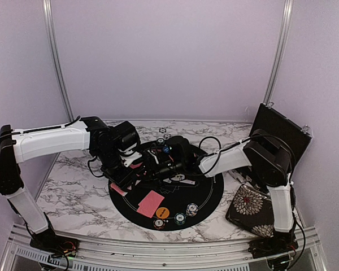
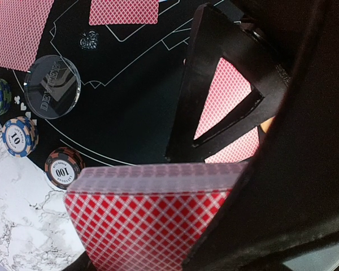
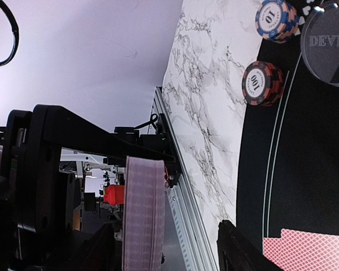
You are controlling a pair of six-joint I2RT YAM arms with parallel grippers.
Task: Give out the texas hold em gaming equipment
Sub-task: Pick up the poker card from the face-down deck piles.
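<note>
Left pincer (image 1: 135,167) holds card deck (image 2: 152,226), backs toward its wrist; long axis unclear.

Light: bright, even, from overhead; lilac walls (image 1: 169,56) washed pale.
Shadows: soft, faint on the marble surface (image 1: 73,186).
Glare: pale sheen on the clear disc (image 2: 52,86).
Focus: near card deck (image 2: 152,226) clear in left wrist view, softer in right.

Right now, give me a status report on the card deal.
Left fingers shut on card deck. Right fingers open, close beside it. Chip stacks, dealer button on mat below, apart.
</note>
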